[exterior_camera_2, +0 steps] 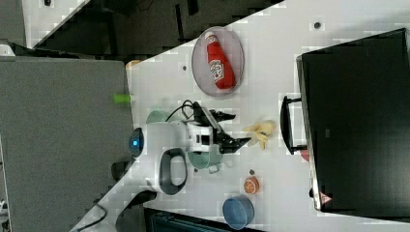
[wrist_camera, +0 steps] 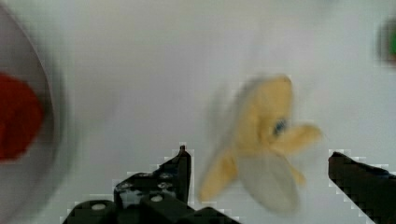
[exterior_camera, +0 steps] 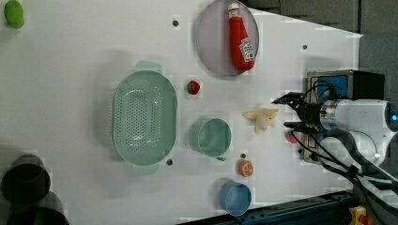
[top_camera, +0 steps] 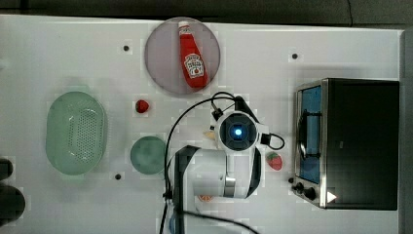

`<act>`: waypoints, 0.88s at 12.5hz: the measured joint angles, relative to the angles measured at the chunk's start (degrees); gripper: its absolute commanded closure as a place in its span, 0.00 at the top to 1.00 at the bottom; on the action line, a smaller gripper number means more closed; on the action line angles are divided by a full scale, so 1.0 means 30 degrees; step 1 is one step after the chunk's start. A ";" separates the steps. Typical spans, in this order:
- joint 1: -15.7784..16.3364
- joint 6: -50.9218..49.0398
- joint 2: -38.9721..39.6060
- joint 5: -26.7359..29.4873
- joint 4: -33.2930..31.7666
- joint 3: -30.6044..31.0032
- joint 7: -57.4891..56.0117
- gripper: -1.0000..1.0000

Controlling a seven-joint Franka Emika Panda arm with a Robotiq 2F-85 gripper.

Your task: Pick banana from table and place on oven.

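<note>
Approach to banana, no grasp yet.
Gripper (exterior_camera: 292, 111) spread wide, empty, hovering over table (exterior_camera: 70, 70); banana (exterior_camera: 261, 119) lying just ahead of the fingertips (half peeled, floppy flaps). Best to centre over the firm yellow body, straddle it across the narrow width, descend fully, then close. Oven (top_camera: 358, 141) near, behind gripper, top bare.

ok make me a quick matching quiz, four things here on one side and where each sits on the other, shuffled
Things:
1. red ketchup bottle
2. pale yellow peeled toy banana
3. round orange slice
4. open black end effector

Places:
A. on the bare white table, near the blue cup
B. on the grey round plate
C. poised by the banana
D. on the table, between teal cup and oven

Pairs: 1-B, 2-D, 3-A, 4-C
</note>
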 measured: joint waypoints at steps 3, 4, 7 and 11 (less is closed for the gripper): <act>-0.0145 0.1679 0.2231 0.0323 -0.0410 -0.0132 0.0001 1.00; -0.0113 0.2033 0.2884 0.0380 -0.0485 -0.0174 0.0001 0.96; 0.0093 0.3469 0.3784 0.0466 -0.1417 0.0122 0.0002 0.59; -0.0105 0.4644 0.3826 0.0294 -0.0933 0.0315 0.0001 0.26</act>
